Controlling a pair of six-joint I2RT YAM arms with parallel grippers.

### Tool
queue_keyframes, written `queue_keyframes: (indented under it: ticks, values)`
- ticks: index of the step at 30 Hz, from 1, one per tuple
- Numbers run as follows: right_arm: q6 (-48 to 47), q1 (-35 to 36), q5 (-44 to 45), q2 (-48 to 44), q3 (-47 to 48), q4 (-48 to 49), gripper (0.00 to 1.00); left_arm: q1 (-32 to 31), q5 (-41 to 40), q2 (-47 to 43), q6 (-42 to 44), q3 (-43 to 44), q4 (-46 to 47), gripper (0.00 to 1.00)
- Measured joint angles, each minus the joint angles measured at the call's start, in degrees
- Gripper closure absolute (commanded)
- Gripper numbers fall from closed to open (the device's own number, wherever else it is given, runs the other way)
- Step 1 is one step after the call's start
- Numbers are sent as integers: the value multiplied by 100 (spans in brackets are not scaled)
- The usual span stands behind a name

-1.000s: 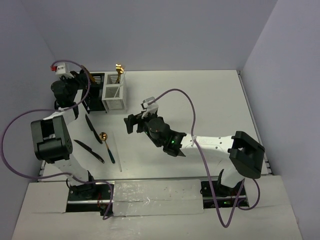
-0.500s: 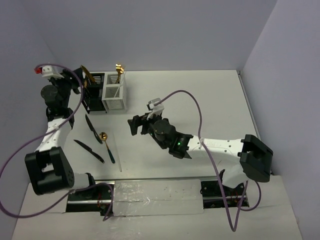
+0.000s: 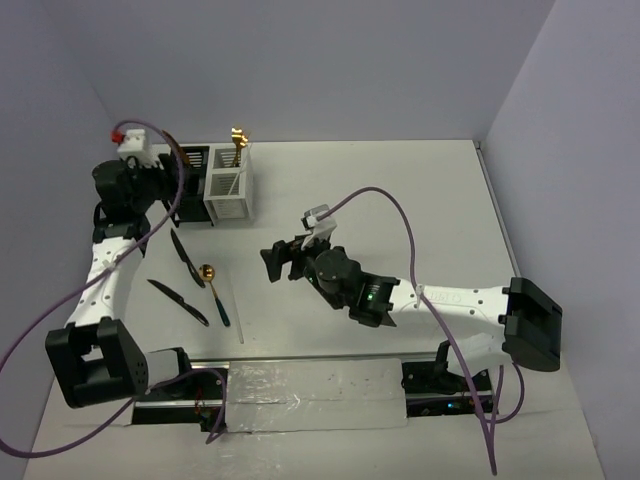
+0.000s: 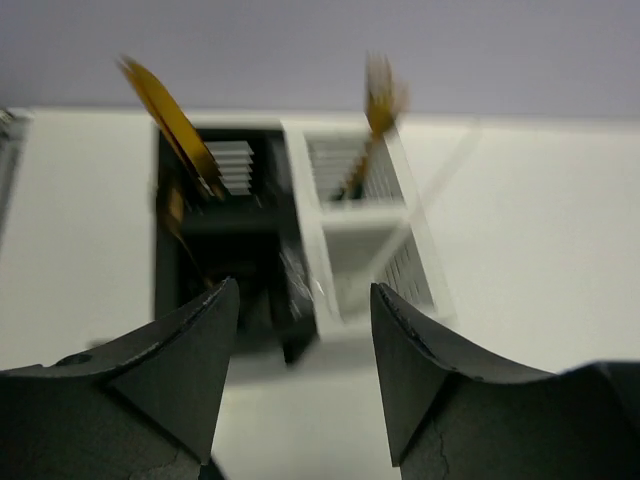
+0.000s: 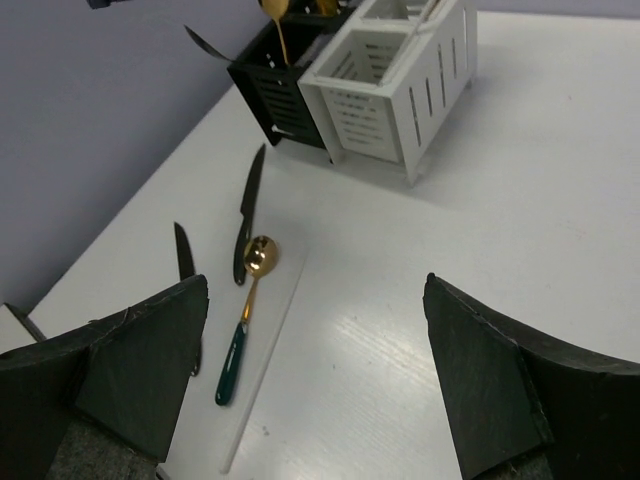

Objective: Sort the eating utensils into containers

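Note:
The black caddy and the white caddy stand joined at the back left. A gold blade leans out of the black caddy. Gold utensils stand in the white caddy. On the table lie a black knife, a second black knife, a gold spoon with a green handle and a white stick. My left gripper is open and empty just left of the black caddy. My right gripper is open and empty, right of the loose utensils.
The right wrist view shows the spoon, both knives, the stick and the caddies ahead. A purple wall stands close on the left, and purple cables loop over both arms.
My left gripper swung out to the left, away from the black caddy, then came back toward it. My right arm drew back a little, its gripper shifting slightly right and nearer. The utensils on the table have not moved.

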Motion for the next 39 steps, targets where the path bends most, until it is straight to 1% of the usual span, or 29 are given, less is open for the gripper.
queue_keyframes:
  ticks: [4, 8, 10, 13, 15, 17, 21, 29, 33, 39]
  values:
    - [264, 59, 81, -22, 0, -507, 7, -625, 271, -199, 955, 101, -1805, 36]
    - [610, 168, 87, -74, 0, -1071, 7, -874, 332, -50, 1823, 205, -3615, 35]
    - [750, 273, 133, -105, 2, -1349, 7, -1019, 227, 63, 2120, 203, -4288, 35]
    - [887, 398, 170, -107, 4, -1641, 7, -1469, 22, 247, 2389, 140, -4878, 34]
    - [957, 439, 188, -107, 4, -1757, 7, -1779, -90, 398, 2448, 101, -5112, 34]
    - [1023, 457, 195, -107, 2, -1845, 7, -2044, -107, 575, 2457, 98, -5276, 31]
    - [1134, 476, 293, -105, 7, -2004, 7, -2262, -140, 879, 2463, 101, -5388, 31]
    - [1176, 514, 490, -94, 24, -2271, 7, -2328, -761, 2063, 2671, 101, -5685, 33]
    - [1174, 529, 551, -66, 48, -2337, 7, -2328, -713, 2188, 2677, 208, -5829, 34]
    - [1169, 533, 699, 85, 175, -2527, 7, -2328, -474, 2216, 2656, 501, -5753, 35]
